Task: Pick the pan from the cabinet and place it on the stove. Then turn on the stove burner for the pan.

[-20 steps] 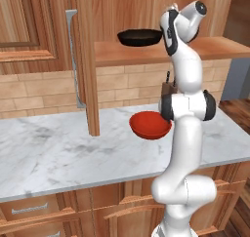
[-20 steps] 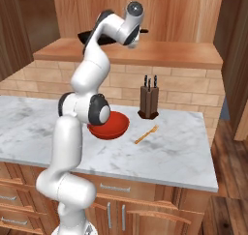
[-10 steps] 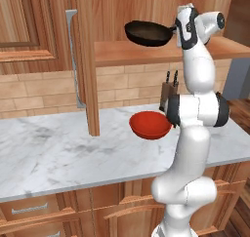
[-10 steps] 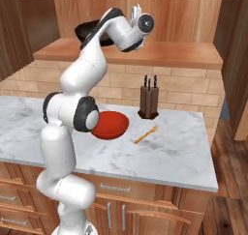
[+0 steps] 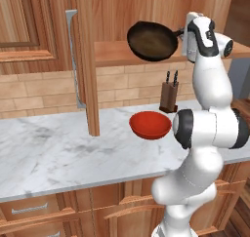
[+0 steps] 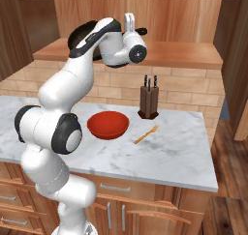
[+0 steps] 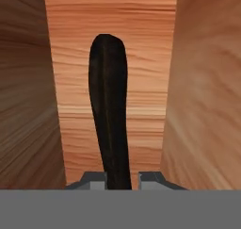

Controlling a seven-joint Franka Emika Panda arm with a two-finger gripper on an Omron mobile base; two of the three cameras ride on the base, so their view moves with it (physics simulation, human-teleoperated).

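1. The pan [image 5: 152,40] is up in the air, in front of the open cabinet [image 5: 83,60]. It is tipped on its side, so its brown inside faces the left camera. It sits above the shelf and does not look like it touches it.

2. The gripper [image 7: 121,178] holds the pan by its long black handle [image 5: 178,33]. In the hand view the handle runs straight up between the two dark tips, and they press on it from both sides. The handle is a good place to grab, because the round part is too wide for the small pincer.

3. The pan is tipped because the wrist is turned. I think it must be made flat again to sit well on the stove.

4. The cabinet door stands open with its silver bar handle [image 5: 73,60] on the outside. That leaves a free way out for the pan.

5. Below on the white counter [image 5: 49,153] sit a red bowl [image 5: 150,124] and a knife block [image 5: 169,95]. A small wooden tool [image 6: 146,134] lies near the bowl. The pan should pass over them, not hit them.

6. I think the job is at the carrying part. Putting the pan on the stove and turning the knob are not done yet.
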